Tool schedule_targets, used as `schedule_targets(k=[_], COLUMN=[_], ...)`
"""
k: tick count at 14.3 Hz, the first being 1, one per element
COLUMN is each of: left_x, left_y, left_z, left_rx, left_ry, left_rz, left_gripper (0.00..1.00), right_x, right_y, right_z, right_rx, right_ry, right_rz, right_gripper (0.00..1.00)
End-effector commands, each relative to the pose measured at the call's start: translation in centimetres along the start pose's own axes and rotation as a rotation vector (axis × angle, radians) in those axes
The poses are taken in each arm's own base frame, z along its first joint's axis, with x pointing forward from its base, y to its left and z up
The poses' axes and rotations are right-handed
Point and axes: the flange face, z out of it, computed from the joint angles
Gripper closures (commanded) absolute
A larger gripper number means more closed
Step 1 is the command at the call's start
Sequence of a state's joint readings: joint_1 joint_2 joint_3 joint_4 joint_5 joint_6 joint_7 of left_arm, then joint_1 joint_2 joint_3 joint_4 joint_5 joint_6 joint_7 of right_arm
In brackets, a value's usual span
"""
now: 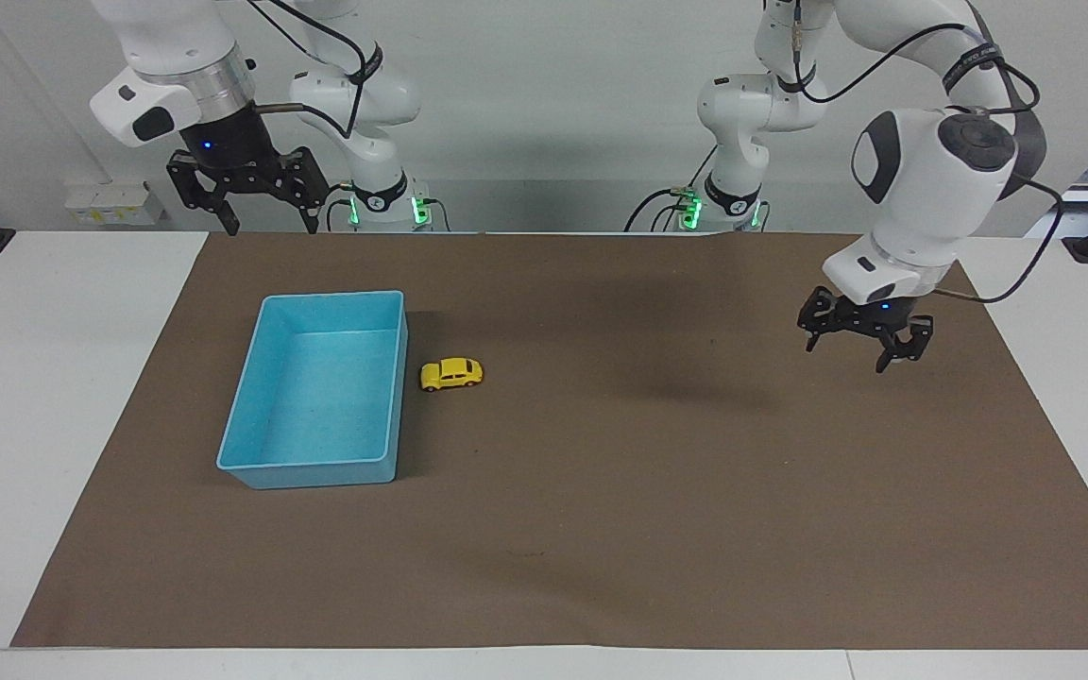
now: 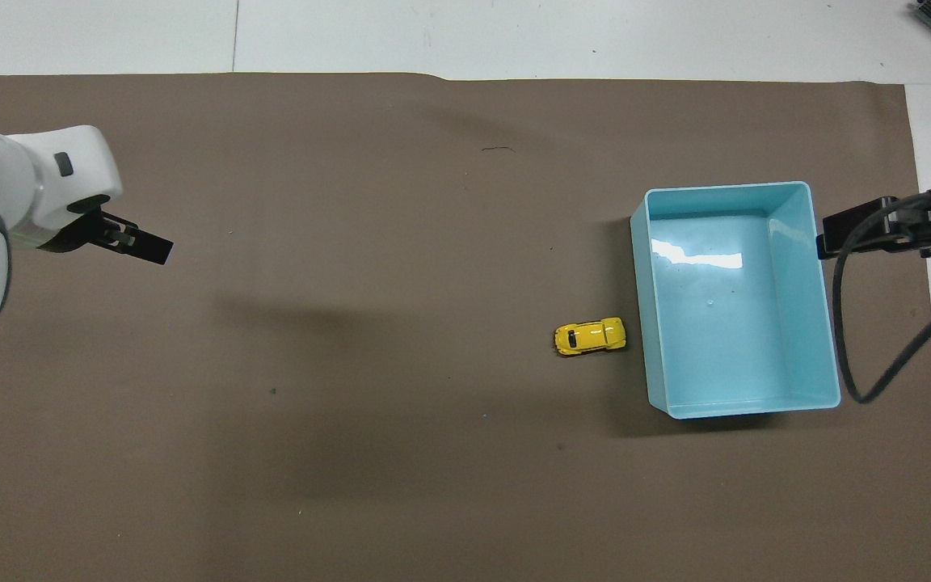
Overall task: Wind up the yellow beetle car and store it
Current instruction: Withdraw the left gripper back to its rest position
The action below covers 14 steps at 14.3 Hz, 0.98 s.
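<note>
Facing view: one glossy, rounded yellow beetle car (image 1: 451,374) on brown paper mat (image 1: 601,529), just beside one smooth rectangular light-blue bin (image 1: 399,387). Two claws, left gripper (image 1: 862,344) and right gripper (image 1: 246,206), both spread wide, empty.

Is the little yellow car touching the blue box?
Apart. The overhead view shows brown mat between the yellow beetle car and the light-blue bin.

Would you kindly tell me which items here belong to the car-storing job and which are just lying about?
Job:
- yellow beetle car, on the mat beside the bin
- light-blue bin, empty

Lying about:
- brown mat
</note>
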<state>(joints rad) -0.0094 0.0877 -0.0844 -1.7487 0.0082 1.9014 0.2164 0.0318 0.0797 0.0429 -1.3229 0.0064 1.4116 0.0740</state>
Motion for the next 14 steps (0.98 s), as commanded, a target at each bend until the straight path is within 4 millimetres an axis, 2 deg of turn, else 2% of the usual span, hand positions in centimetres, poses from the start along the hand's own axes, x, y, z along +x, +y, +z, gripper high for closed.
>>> schedule_targets(k=[1,7,11,14], left_x=[-1.7,-3.3,-4.9,-4.7], left_y=[0.5,0.5,0.1,0.0], left_z=[-3.3,-10.7,-10.1,-10.4], left_rx=[-0.016,-0.011,-0.014,-0.013], left_ry=[-0.01,-0.106,-0.129,-0.123], left_rz=[-0.238,-0.263,-0.276,-0.278], left_gripper=[0.0,0.0,0.0,0.0], right_x=[-0.2,-0.1,-0.2,-0.1], right_y=[0.3,0.3,0.3,0.3], right_z=[-0.4,-0.3,-0.4,-0.3], right_rx=[0.025,0.025,0.025,0.023], right_ry=[0.009,0.008,0.009,0.008], right_rz=[0.024,0.024,0.024,0.025], right_gripper=[0.0,0.0,0.0,0.0])
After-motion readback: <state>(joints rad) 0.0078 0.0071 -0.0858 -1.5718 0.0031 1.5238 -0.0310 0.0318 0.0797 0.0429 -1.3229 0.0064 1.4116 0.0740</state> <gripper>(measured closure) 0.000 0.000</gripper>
